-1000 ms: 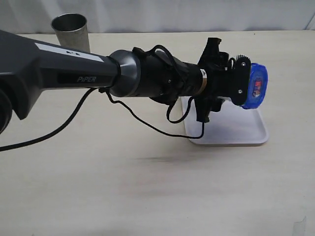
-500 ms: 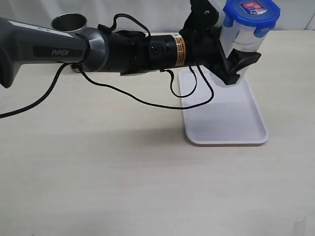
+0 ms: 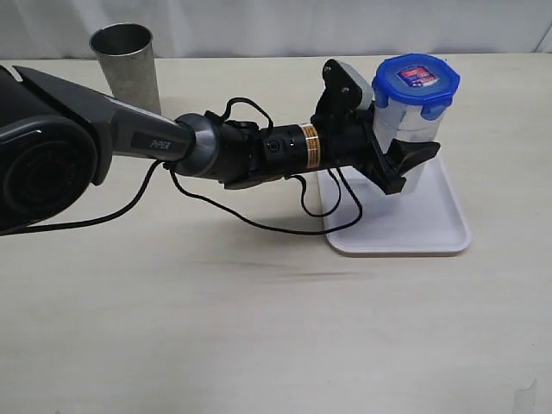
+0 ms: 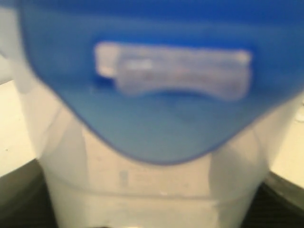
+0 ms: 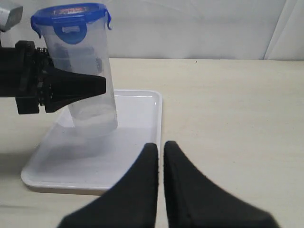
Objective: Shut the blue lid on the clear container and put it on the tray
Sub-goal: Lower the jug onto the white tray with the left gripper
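Note:
The clear container (image 3: pixel 416 129) has the blue lid (image 3: pixel 417 79) snapped on top and leans slightly over the white tray (image 3: pixel 431 231). My left gripper (image 3: pixel 412 160) is shut on the container's lower half, one black finger (image 5: pixel 76 85) crossing its side. Whether its base touches the tray, I cannot tell. The left wrist view is filled by the blurred lid (image 4: pixel 161 80) and container wall (image 4: pixel 152 185). The right wrist view shows the container (image 5: pixel 92 102), lid (image 5: pixel 71 14) and tray (image 5: pixel 137 118) beyond my right gripper (image 5: pixel 160 146), which is shut and holds nothing, near the tray's corner.
A grey steel cup (image 3: pixel 128 56) stands at the table's back left. The left arm and its looping black cable (image 3: pixel 259 220) stretch across the middle of the table towards the tray. The right arm is outside the exterior view.
The left gripper turned the lidded container from lying sideways to upright, raised it, then lowered it onto or just above the tray.

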`<control>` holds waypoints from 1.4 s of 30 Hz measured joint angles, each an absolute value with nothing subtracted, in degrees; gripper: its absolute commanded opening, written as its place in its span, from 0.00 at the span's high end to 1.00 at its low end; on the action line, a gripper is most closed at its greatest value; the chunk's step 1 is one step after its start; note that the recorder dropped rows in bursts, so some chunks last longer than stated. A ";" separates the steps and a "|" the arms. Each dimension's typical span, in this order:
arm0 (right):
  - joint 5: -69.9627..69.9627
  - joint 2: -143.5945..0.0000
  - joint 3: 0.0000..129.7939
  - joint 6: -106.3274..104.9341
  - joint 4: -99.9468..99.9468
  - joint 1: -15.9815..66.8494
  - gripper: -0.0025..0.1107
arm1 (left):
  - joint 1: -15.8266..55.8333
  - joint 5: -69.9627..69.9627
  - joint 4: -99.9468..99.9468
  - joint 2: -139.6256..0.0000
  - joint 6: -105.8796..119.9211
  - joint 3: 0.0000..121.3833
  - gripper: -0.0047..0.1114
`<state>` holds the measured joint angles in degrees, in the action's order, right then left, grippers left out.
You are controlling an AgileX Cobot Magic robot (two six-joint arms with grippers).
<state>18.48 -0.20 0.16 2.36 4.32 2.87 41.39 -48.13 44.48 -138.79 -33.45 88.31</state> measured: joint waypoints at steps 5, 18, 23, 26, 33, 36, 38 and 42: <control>18.48 -0.20 0.16 2.36 4.32 2.87 0.94 | 41.39 -48.24 44.34 -139.89 -32.90 88.31 0.96; 18.48 -0.20 0.16 2.36 4.32 2.87 0.94 | 41.39 -47.28 49.09 -139.89 -31.66 88.31 0.96; 18.48 -0.20 0.16 2.36 4.32 2.87 0.94 | 41.39 -47.28 49.09 -139.89 -31.66 88.31 0.95; 18.48 -0.20 0.16 2.36 4.32 2.87 0.94 | 41.39 -47.28 49.09 -139.89 -31.66 88.31 0.83; 18.48 -0.20 0.16 2.36 4.32 2.87 0.94 | 41.39 -46.65 49.35 -139.89 -31.66 88.31 0.31; 18.48 -0.20 0.16 2.36 4.32 2.87 0.94 | 41.39 -46.13 49.35 -139.89 -31.66 88.31 0.20; 18.48 -0.20 0.16 2.36 4.32 2.87 0.94 | 41.39 -45.67 49.24 -139.89 -31.66 88.44 0.18; 18.48 -0.20 0.16 2.36 4.32 2.87 0.94 | 41.39 -43.96 49.24 -139.89 -31.66 88.66 0.18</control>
<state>18.48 -0.20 0.16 2.36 4.32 2.87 41.39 -43.96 49.24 -139.89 -31.66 88.66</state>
